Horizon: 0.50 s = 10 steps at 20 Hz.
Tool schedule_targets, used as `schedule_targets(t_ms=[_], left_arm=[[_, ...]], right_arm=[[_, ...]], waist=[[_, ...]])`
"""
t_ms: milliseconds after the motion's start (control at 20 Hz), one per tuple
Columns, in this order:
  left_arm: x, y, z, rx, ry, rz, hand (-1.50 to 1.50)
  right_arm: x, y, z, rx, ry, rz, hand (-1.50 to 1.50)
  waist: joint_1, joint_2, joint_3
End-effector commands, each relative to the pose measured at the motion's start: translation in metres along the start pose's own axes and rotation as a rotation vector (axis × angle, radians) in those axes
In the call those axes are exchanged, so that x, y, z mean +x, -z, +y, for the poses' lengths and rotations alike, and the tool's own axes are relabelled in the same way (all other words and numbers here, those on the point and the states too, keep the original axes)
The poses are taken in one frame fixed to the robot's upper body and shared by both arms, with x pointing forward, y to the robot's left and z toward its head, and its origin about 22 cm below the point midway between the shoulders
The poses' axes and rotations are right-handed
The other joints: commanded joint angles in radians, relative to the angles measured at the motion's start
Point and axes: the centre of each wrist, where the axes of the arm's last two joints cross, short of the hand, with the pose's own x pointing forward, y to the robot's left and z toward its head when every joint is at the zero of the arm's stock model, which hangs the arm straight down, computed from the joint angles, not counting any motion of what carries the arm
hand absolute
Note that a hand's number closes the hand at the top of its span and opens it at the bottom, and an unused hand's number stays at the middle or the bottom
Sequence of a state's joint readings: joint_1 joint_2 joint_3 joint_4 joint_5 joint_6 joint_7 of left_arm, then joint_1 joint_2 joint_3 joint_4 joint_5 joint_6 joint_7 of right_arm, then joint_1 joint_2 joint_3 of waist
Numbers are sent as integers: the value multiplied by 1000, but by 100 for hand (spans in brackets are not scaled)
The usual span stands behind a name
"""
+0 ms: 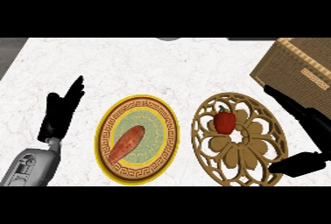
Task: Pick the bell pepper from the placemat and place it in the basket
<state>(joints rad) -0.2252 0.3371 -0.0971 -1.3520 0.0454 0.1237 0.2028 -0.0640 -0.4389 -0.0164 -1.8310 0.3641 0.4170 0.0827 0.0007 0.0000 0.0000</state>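
Note:
A red bell pepper [224, 121] with a green stem sits on the upper left part of a round tan openwork placemat [249, 164]. The woven basket [297, 70] stands at the upper right, partly cut by the view's edge. My right hand [309, 127] hovers at the placemat's right rim, fingers straight and pointing up-left toward the basket, thumb [294, 166] spread out below; it is open and apart from the pepper. My left hand [61, 111] rests open at the left, fingers up.
A yellow-rimmed patterned plate [107, 146] holding a reddish sweet potato [127, 143] lies left of the placemat. White marble counter [161, 65] spreads behind them. The counter's left edge runs diagonally at the upper left.

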Motion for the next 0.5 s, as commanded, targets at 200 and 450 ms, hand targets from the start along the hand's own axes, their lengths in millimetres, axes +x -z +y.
schedule_targets(t_ms=[200, 450], left_arm=[[11, 6, -10, -14, 4, -12, 0], [0, 6, 21, 5, -6, -5, 0]], right_arm=[[-9, 19, 40, 11, 0, -4, -150], [-27, 31, 50, 12, -21, 3, -150]], waist=[[-3, 0, 0], [-1, 0, 0]])
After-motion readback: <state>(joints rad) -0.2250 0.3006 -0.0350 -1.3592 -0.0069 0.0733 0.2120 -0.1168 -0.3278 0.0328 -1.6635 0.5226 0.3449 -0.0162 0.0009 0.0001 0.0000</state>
